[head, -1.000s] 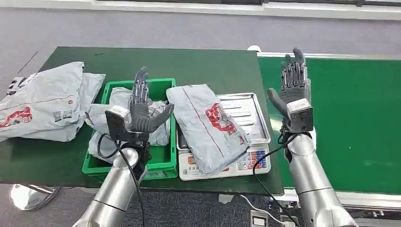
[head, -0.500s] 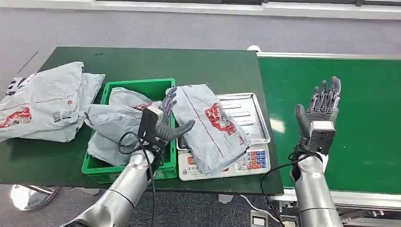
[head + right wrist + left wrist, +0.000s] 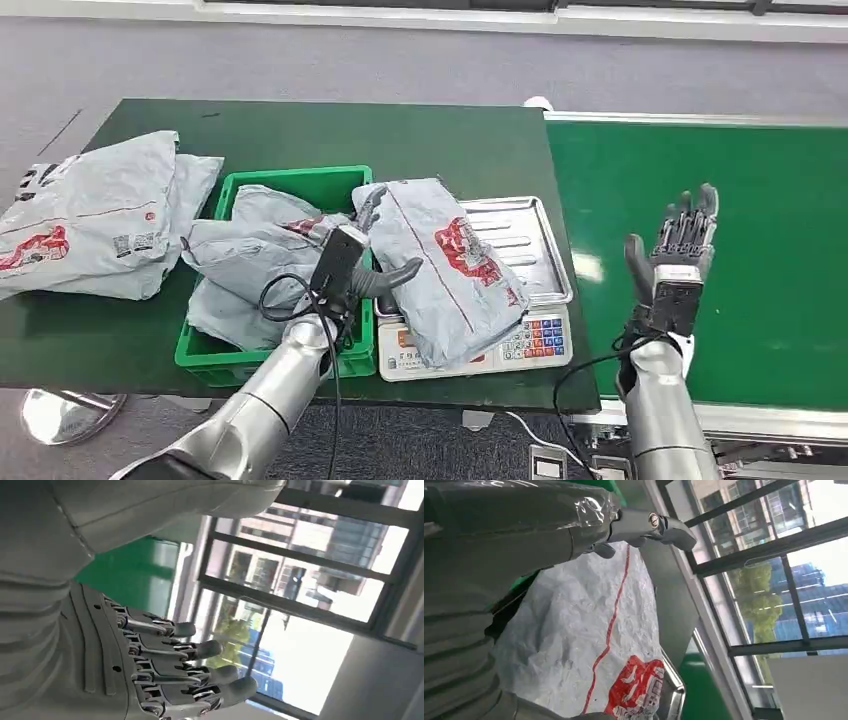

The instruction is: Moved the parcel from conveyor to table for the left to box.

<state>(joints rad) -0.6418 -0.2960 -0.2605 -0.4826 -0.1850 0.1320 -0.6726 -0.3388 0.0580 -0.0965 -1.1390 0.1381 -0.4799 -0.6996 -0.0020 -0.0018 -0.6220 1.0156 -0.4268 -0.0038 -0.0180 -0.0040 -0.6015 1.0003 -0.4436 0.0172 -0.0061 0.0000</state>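
The workspace is a dark green table [image 3: 420, 130] occupying the left and centre of the head view, with a brighter green conveyor belt [image 3: 770, 260] adjoining it at the right; grey floor runs across the top of the frame. The wrist views look up toward large windows with buildings outside.

At the centre of the frame, a weighing scale [image 3: 530, 345] with a steel pan and keypad sits on the table near the front edge. The grey parcel [image 3: 440, 265], a mailer bag with red print, lies diagonally across the scale, its lower end overhanging the keypad. Judged from this position, the parcel has been set here for weighing and for pickup by the left arm.

Directly left of the scale stands a green plastic crate [image 3: 345, 185] holding further grey mailer bags [image 3: 245, 260]. A separate stack of mailer bags [image 3: 95, 215] rests at the left edge of the frame.

The left hand [image 3: 365, 265] is at the near-left edge of the parcel, between crate and scale. Its fingers are spread with the thumb extended over the bag's edge; it touches the parcel but is judged not yet to hold it.

The right hand [image 3: 675, 245] is raised over the conveyor at centre right, palm upright, fingers released and apart, holding nothing.
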